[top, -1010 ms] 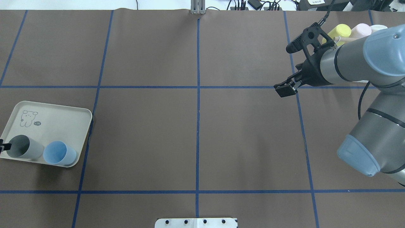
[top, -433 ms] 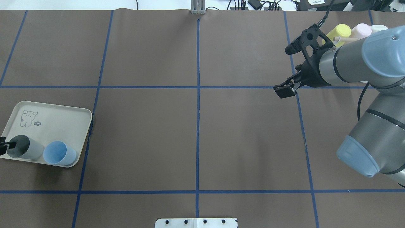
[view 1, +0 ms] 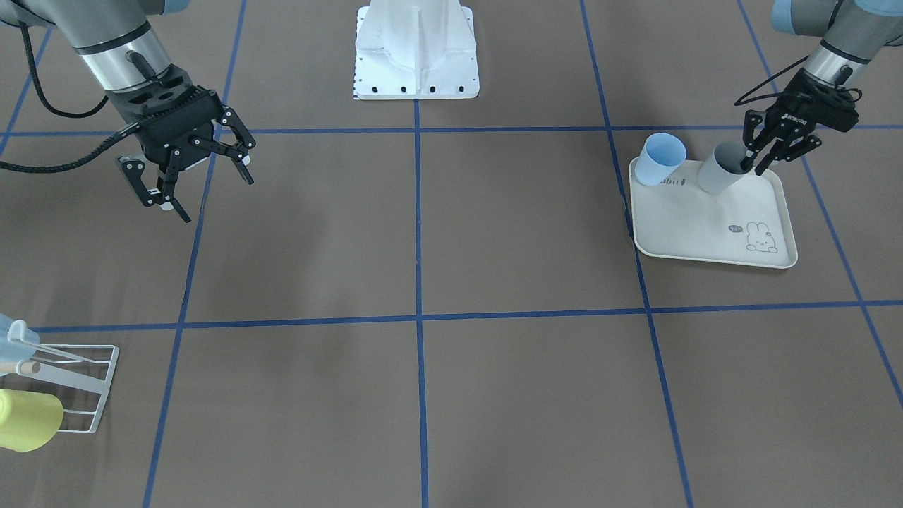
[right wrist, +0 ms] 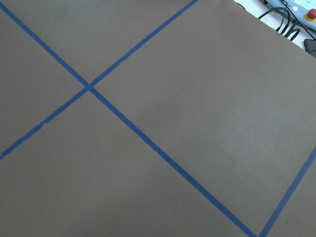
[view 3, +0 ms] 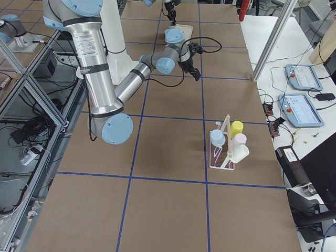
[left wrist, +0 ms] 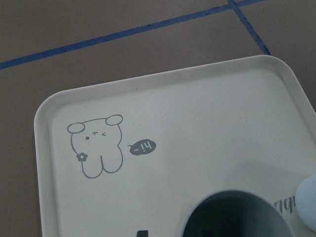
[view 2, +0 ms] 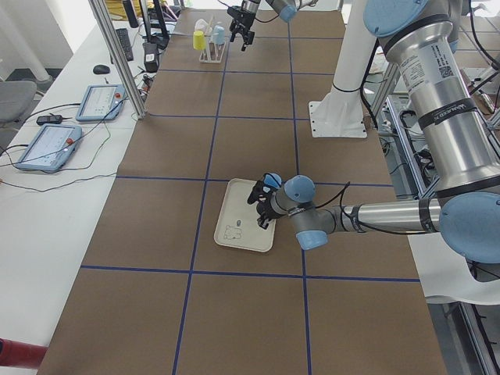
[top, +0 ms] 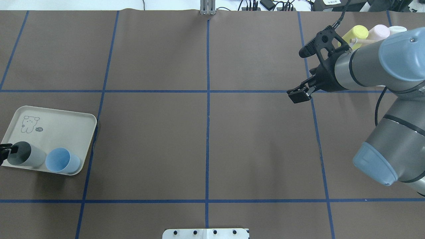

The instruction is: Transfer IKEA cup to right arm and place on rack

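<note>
The grey cup (top: 25, 155) is stood in the near-left corner of the tray (top: 59, 126), its rim straddled by the spread fingers of the left gripper (view 1: 752, 156). Far right of the tray, the right gripper (view 1: 211, 199) is held released and empty; the rack (view 1: 77, 384) is set beyond it.

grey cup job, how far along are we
Early. Done: the rack already holds other cups. In hand: the left gripper has its fingers astride the grey cup rim on the tray; not lifted. Left: lift, hand over to the open right gripper, hang on the rack.
</note>
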Motion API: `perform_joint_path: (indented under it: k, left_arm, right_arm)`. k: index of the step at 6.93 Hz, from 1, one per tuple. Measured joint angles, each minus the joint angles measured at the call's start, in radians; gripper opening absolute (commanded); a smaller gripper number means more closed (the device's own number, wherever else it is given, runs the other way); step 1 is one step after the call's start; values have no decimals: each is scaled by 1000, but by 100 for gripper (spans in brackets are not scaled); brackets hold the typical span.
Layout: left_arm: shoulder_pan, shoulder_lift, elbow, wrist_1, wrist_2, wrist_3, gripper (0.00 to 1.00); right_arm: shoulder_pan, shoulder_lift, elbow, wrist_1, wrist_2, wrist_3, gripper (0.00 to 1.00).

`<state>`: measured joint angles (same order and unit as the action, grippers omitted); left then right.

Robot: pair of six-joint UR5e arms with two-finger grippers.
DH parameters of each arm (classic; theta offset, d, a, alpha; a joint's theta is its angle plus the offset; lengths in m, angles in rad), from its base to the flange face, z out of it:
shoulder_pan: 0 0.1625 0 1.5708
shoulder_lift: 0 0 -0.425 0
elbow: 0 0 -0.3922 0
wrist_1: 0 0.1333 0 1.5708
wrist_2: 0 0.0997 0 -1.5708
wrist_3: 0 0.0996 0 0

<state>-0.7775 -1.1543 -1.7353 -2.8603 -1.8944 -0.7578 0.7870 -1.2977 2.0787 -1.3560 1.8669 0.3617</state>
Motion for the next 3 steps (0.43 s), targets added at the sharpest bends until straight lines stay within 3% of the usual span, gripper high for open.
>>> perform_joint_path:
  k: [3]
  left_arm:
    - [-7,3,-16,-1,-15,5,0]
  right_arm:
    - [-2,1,-1,0,-3,-2,100]
